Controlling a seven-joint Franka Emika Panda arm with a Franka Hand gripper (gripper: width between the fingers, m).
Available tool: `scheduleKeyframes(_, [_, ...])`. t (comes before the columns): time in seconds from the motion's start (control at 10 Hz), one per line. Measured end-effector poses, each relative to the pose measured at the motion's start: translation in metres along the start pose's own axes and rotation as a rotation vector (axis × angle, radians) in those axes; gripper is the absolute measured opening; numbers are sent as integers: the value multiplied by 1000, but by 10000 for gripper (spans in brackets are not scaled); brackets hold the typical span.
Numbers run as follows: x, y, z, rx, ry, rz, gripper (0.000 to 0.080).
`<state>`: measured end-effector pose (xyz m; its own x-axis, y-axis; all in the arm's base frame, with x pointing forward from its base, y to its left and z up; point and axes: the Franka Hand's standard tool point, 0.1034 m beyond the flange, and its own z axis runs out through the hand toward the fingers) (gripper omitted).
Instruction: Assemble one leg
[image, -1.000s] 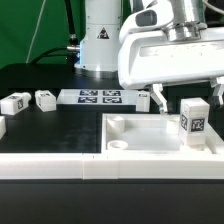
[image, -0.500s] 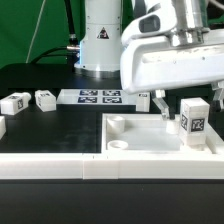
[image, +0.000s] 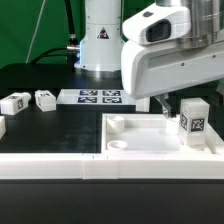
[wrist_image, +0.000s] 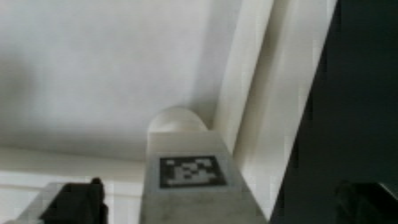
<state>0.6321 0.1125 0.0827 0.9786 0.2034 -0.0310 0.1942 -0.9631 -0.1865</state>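
A leg (image: 193, 115), a small white block with a black-and-white tag, stands upright on the large white panel (image: 140, 150) at the exterior view's right. My gripper (image: 177, 104) hangs low just behind and above it. In the wrist view the leg (wrist_image: 187, 160) rises between my two dark fingertips (wrist_image: 75, 202), with a clear gap on each side. The gripper (wrist_image: 219, 205) is open and holds nothing. The panel's raised rim (wrist_image: 267, 110) runs beside the leg.
Two more legs (image: 15, 102) (image: 46, 98) lie on the black table at the exterior view's left, next to the marker board (image: 100, 97). Another white part (image: 2, 127) shows at the left edge. The arm's base (image: 100, 35) stands at the back.
My gripper has turned in place above the upright leg. The leg and the other parts have not moved.
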Motion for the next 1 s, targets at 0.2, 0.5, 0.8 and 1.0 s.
scheduleKeyframes(0.2, [2,-1,2,-8,32,-3,648])
scheduleKeyframes(0.5, [2,-1,3,-8,31,-2,520])
scheduleKeyframes(0.8, [2,0,3,-7,31,5,292])
scheduleKeyframes(1.0, [1,0,4,-7,30,27,292])
